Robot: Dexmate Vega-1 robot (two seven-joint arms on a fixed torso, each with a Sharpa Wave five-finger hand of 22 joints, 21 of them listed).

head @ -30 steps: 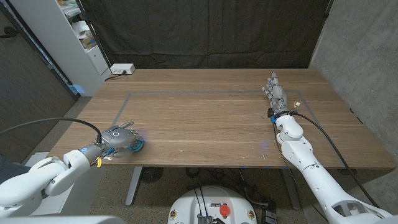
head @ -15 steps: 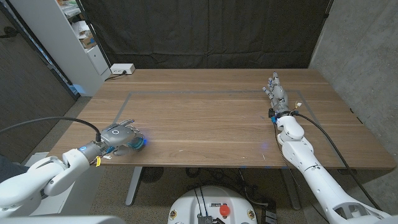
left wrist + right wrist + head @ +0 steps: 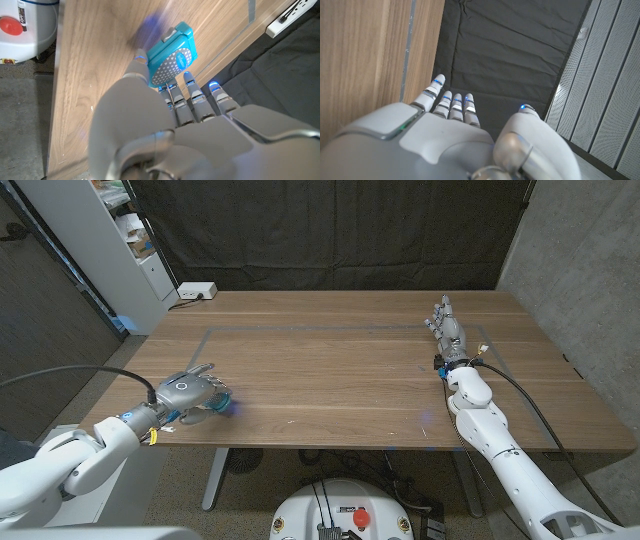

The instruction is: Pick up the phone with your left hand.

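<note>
fingers (image 3: 192, 102) of the left hand (image 3: 190, 392) reach over a turquoise phone (image 3: 171, 52) near the left front edge of the wooden table (image 3: 340, 370), and the left wrist view shows the thumb against one side of the case with the other fingertips at its near end; they clamp it. the phone is held a little above the tabletop, its patterned back facing up, and in the head view only a blurred blue sliver of it shows just beyond the hand. the hand sits close to the table's front rim, with floor visible past that edge in the wrist view. a wide stretch of bare wood, marked by a thin taped rectangle (image 3: 300, 330), runs from this hand across to the right hand (image 3: 447, 332), which is well apart on the far right side. the right hand has its fingers straight and close together, pointing toward the back edge, holding nothing. a white power strip (image 3: 196, 291) lies at the back left corner, just beside a white shelf unit (image 3: 110, 240), and a dark curtain (image 3: 330, 230) hangs behind the table.
</note>
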